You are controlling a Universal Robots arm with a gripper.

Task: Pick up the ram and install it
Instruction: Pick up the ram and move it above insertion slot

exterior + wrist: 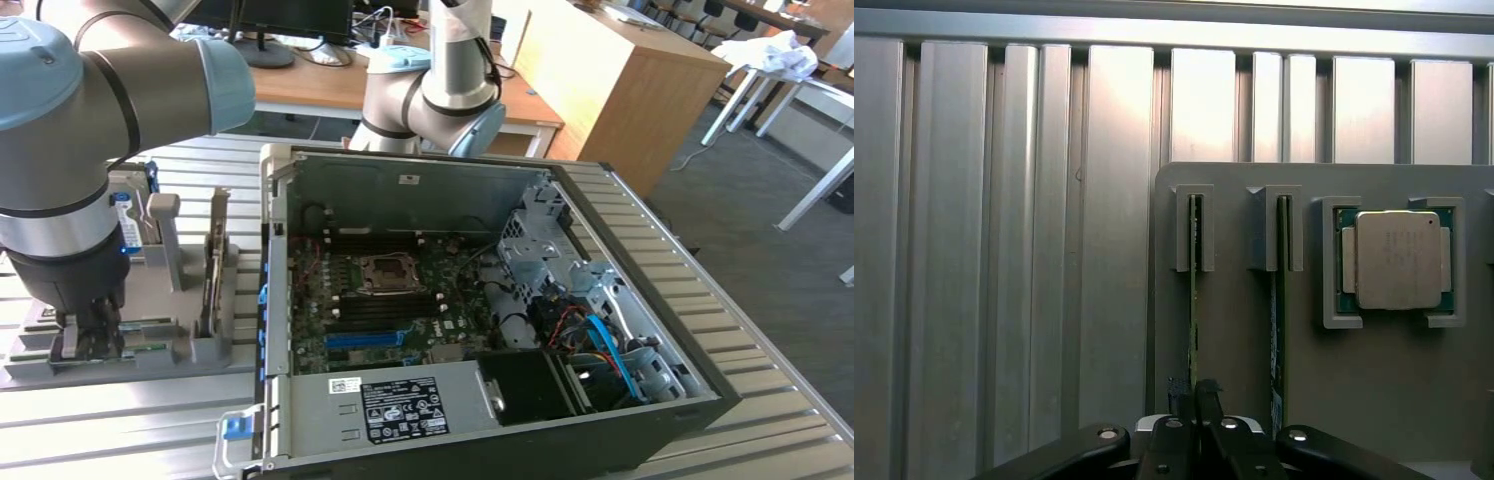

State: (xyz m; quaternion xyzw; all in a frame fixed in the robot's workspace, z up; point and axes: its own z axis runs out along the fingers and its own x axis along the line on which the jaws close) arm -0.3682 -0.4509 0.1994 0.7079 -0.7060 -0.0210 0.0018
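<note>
The ram [1192, 300] is a thin green stick standing on edge in a slotted grey holder [1234, 350]. My gripper [1192, 398] is down over its middle, and the two dark fingers [1176, 405] press against either side of the board. In the exterior view the gripper [83, 340] reaches down into the same holder [160, 365] at that view's left, beside the open computer case [280, 300]. The motherboard [387, 300] lies inside the case.
A second green stick [1279, 300] stands in the neighbouring slot, and a square silver processor [1397, 260] sits in its own pocket beside it. Ribbed metal tabletop [1004, 250] surrounds the holder. Another arm's base [447, 90] stands behind the case.
</note>
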